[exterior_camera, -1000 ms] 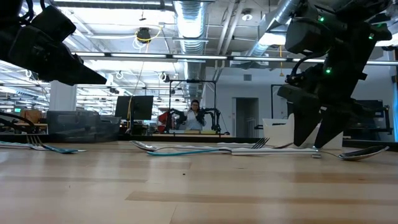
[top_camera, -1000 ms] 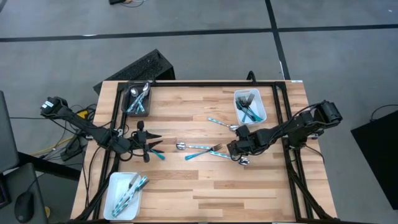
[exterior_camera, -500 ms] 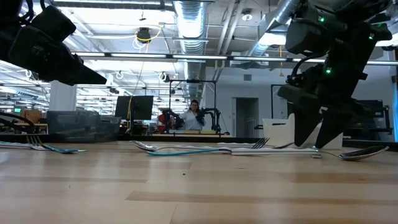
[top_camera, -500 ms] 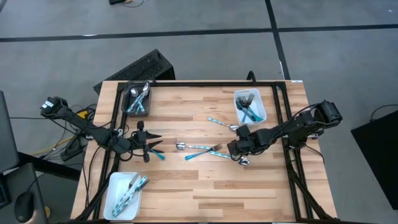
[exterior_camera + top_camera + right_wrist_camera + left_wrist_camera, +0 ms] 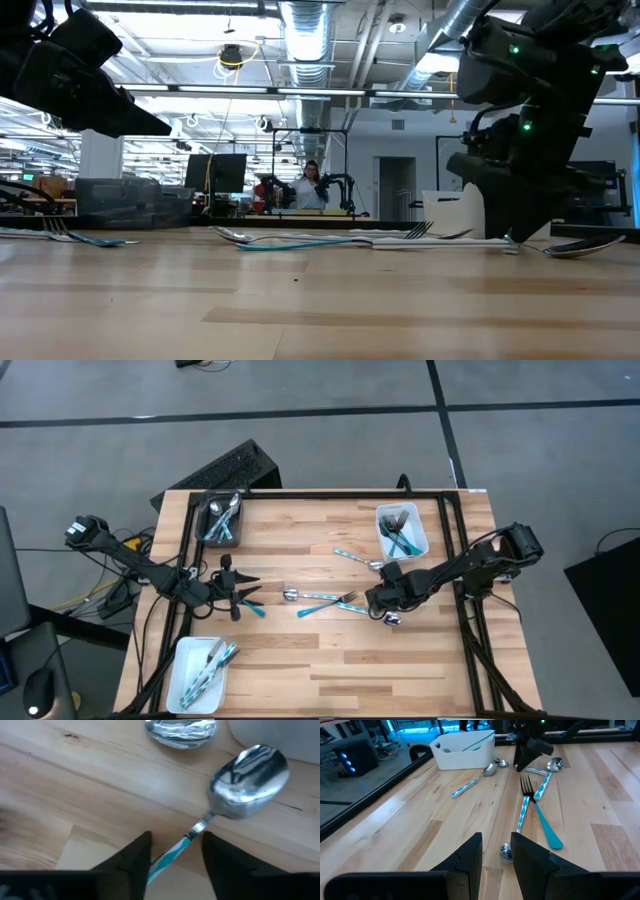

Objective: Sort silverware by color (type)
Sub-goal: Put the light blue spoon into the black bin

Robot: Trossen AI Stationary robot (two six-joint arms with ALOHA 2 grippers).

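the right gripper [image 5: 172,851] is down at the surface [image 5: 330,660] near its middle-right, fingers [image 5: 131,856] set on either side of a spoon's teal-and-white striped handle, a gap showing on each side, so not yet pinching it. that spoon [image 5: 235,785] has a shiny silver bowl lying flat on the wood, with another spoon bowl [image 5: 180,730] just beyond it. the left gripper [image 5: 495,855] hovers over the left-middle of the surface, fingers a narrow gap apart and holding nothing.

between the arms lie loose silverware [image 5: 325,600]: a plain teal-handled fork crossed with a small striped-handled spoon near the left gripper. farther off, a spoon [image 5: 350,556] lies alone beside the white tray [image 5: 420,545] of forks at the far right. a dark bin [image 5: 210,538] of spoons sits at the far-left corner, a second white tray [image 5: 185,660] of pieces at the near-left corner. the near half of the surface is bare wood.
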